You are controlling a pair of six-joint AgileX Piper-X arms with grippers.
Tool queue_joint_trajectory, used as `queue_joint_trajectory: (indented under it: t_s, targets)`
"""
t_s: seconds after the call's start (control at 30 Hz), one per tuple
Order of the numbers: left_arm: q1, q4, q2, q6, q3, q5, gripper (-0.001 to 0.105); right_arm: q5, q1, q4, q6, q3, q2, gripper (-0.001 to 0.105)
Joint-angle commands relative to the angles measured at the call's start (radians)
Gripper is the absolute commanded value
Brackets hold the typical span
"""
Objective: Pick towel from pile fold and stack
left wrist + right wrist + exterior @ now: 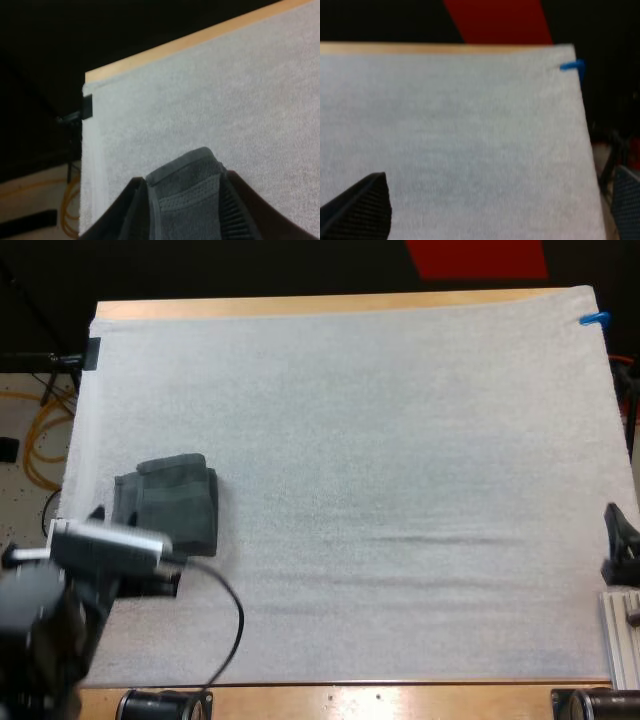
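Where the white mat (400,490) nears its left edge, a folded dark grey-green towel (170,502) lies on it. The left claw (182,180) is closed on the towel's near end, its black fingers (235,210) pressing from both sides (the cloth fills the gap between them). The right claw (495,205) hangs at the mat's right edge, well apart from the towel, spread wide open over bare mat. The table (300,306) shows as a wooden strip along the mat's far side.

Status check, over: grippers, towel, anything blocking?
Left gripper jaws shut on folded towel at left of mat. Right gripper jaws open over mat. Nothing in the way.
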Motion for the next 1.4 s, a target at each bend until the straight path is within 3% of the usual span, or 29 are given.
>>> queue_joint_trajectory:
  t_s: [0.0,0.17,0.33,0.5,0.63,0.77,0.87,1.07,1.23,1.37]
  targets:
    - [-0.003,0.004,-0.037,-0.013,0.013,-0.013,0.032,-0.003,-0.003,0.005,-0.011,-0.004,-0.035,0.086]
    - [-0.003,0.013,-0.235,-0.013,0.087,-0.013,0.032,-0.003,-0.003,0.005,0.041,0.051,-0.190,0.086]
    - [-0.003,0.119,-0.411,-0.013,0.138,0.019,0.032,-0.003,-0.003,0.005,0.097,0.148,-0.379,0.086]
    - [-0.003,0.257,-0.539,-0.021,0.142,0.058,0.032,-0.005,-0.003,0.012,0.105,0.220,-0.514,0.086]
    - [-0.003,0.362,-0.633,-0.068,0.142,0.064,0.032,-0.032,-0.001,0.061,0.081,0.226,-0.498,0.086]
    - [0.003,0.464,-0.633,-0.094,0.138,0.071,0.032,-0.033,-0.001,0.061,0.081,0.245,-0.507,0.086]
    - [0.003,0.438,-0.635,-0.093,0.150,0.071,0.032,-0.033,-0.001,0.047,0.078,0.259,-0.506,0.086]
    - [0.003,0.213,-0.632,-0.093,0.205,0.071,0.032,-0.033,-0.001,-0.037,0.078,0.307,-0.504,0.086]
    - [0.003,0.016,-0.631,-0.093,0.313,0.071,0.032,-0.033,-0.001,-0.054,0.078,0.367,-0.504,0.086]
    - [0.003,-0.060,-0.631,-0.094,0.403,0.071,0.032,-0.033,-0.001,-0.054,0.078,0.399,-0.504,0.086]
